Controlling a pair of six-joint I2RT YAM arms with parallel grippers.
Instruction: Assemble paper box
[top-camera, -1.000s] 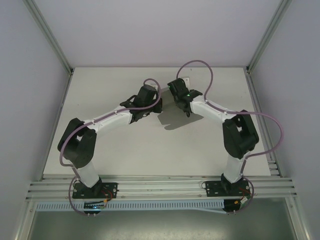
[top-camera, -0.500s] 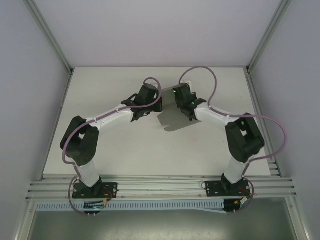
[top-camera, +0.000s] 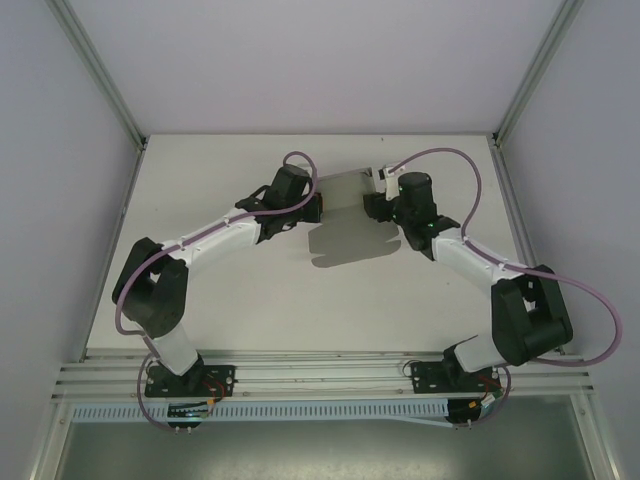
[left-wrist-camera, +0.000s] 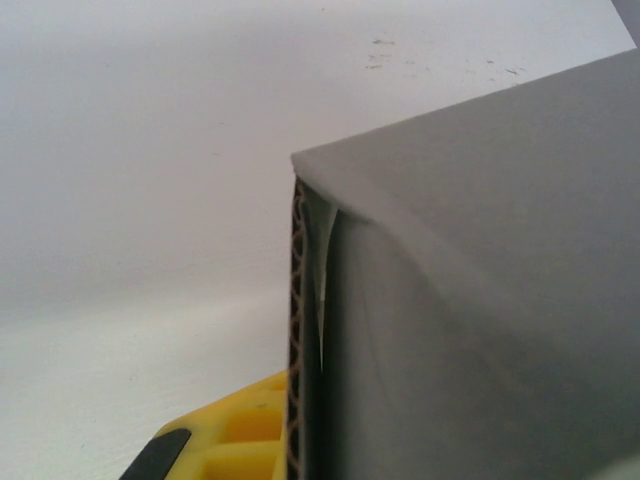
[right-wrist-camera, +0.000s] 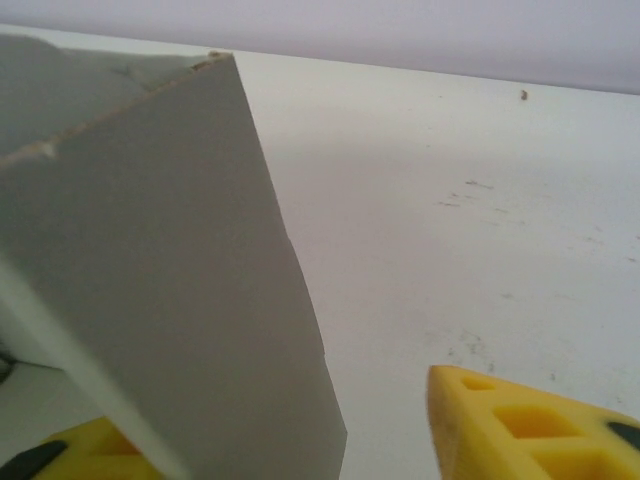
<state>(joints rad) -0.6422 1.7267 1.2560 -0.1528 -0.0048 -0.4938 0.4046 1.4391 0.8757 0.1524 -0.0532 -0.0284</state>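
Note:
The paper box (top-camera: 345, 200) is a partly folded piece of grey cardboard held above the middle of the table. My left gripper (top-camera: 308, 208) is shut on its left edge. In the left wrist view the corrugated edge of the paper box (left-wrist-camera: 297, 330) runs up beside one yellow finger (left-wrist-camera: 225, 435), and the other finger is hidden behind the grey panel. My right gripper (top-camera: 378, 205) stands open at the box's right side. In the right wrist view a grey flap (right-wrist-camera: 170, 260) hangs between its spread yellow fingers (right-wrist-camera: 530, 425), clear of the right one.
The white table (top-camera: 230, 300) lies under both arms, with the box's grey lower panel above it. Metal posts and pale walls close in the left, right and back sides. Purple cables loop over both wrists.
My right gripper has opened and let go of the box, and the right arm has swung out to the right. The left gripper still holds the box and has stayed in place.

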